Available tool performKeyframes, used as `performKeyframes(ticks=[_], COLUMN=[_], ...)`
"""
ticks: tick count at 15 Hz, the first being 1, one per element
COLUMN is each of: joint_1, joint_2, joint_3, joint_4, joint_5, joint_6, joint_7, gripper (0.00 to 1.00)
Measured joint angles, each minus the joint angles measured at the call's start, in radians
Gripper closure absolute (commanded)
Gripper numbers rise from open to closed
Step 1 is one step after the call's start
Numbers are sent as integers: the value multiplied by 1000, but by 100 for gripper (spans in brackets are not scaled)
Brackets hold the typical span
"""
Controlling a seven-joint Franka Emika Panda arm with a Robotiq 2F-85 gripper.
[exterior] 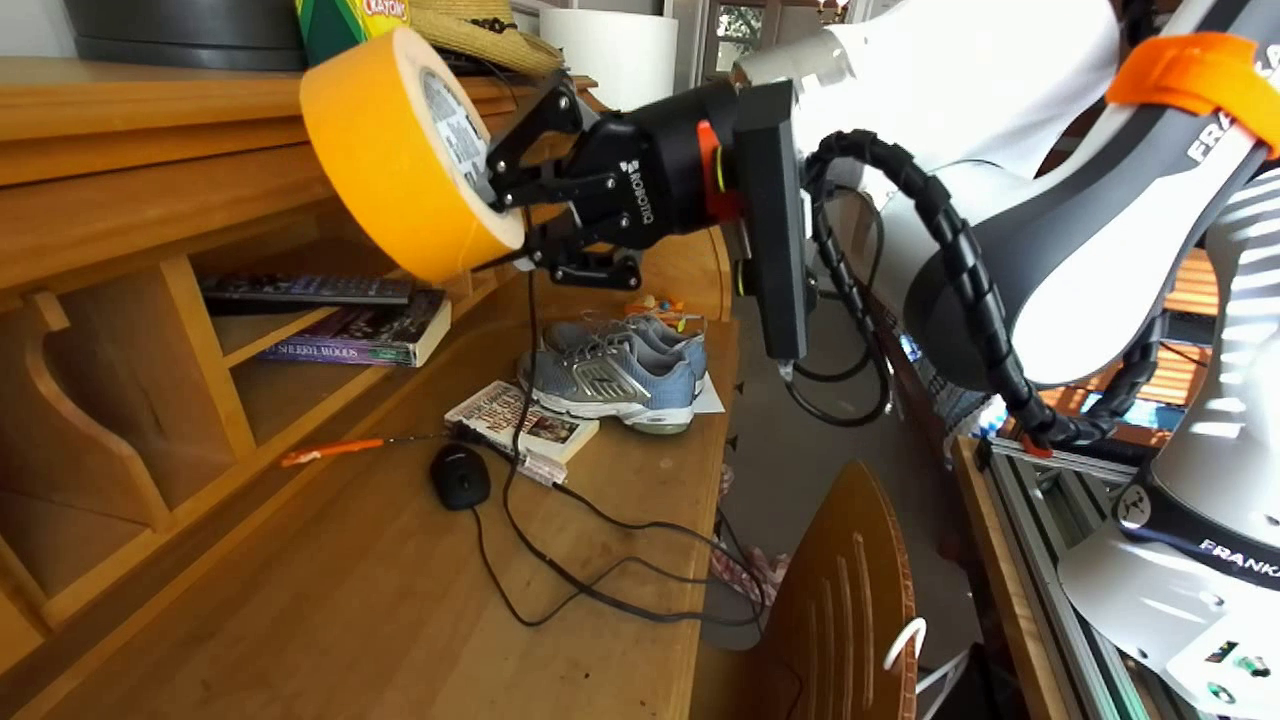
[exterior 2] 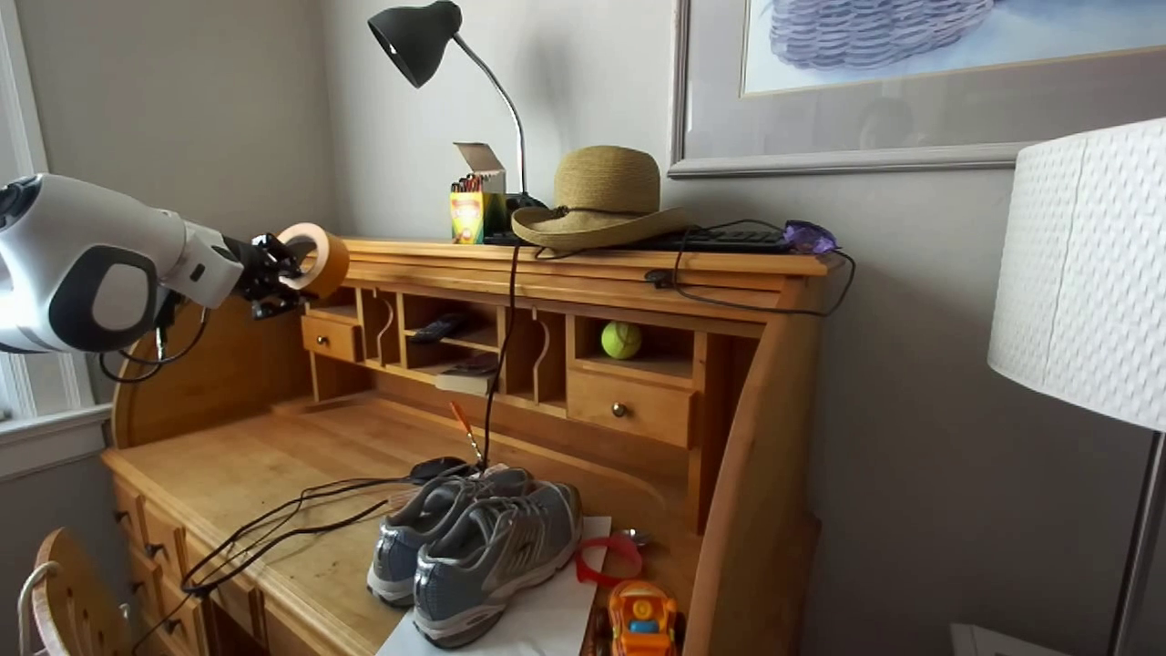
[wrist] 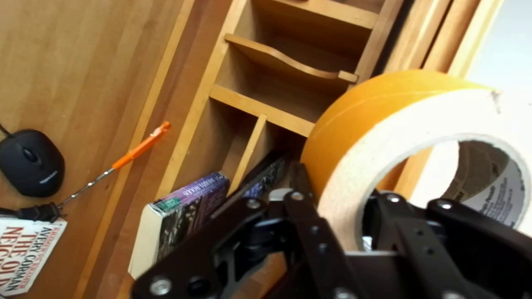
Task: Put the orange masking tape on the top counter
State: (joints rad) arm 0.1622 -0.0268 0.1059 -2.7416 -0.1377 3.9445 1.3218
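The orange masking tape (exterior: pixel 385 165) is a wide yellow-orange roll with a pale core, held tilted in the air. It also shows in an exterior view (exterior 2: pixel 335 266) and in the wrist view (wrist: pixel 345 120). My gripper (exterior: pixel 512 228) is shut on the roll's wall, one finger inside the core and one outside; the wrist view (wrist: pixel 334 195) shows this. The top counter (exterior: pixel 170 78) is the hutch's wooden top. In an exterior view, the roll overlaps the left end of the counter's front edge (exterior 2: pixel 410 251), around edge height. I cannot tell the exact gap between them.
On the top counter stand a crayon box (exterior 2: pixel 468 214), a black lamp (exterior 2: pixel 414 41), a straw hat (exterior 2: pixel 606 187) and a keyboard (exterior 2: pixel 729 239). A black cable (exterior 2: pixel 510 346) hangs down the hutch front. Shoes (exterior: pixel 620 375), a mouse (exterior: pixel 460 477) and a book (exterior: pixel 535 425) lie on the lower desk.
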Motion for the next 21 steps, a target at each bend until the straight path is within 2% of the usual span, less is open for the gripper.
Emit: performKeyframes(ticks=[5,7,9,10,12,14,15,16,19,21], joint_1=[-28,-32,-34,-35,-31,-30,-30,-29,-33,-48], joint_2=[-42,-83,-138,-170,-215,-225,-224,-223,-217,-211], joint_3=[-16,-29,-46,-58,-103,-122,-122,-122,-118,-108], joint_4=[1,1,8,23,64,77,76,76,74,77], joint_5=[35,37,35,15,-108,-143,-146,-147,-135,-64], joint_6=[53,42,-25,-97,-242,-272,-274,-275,-275,-275], joint_7=[-13,-13,-12,-2,72,92,93,93,82,22], gripper=[93,93,93,73,73,73,73,93,93,93])
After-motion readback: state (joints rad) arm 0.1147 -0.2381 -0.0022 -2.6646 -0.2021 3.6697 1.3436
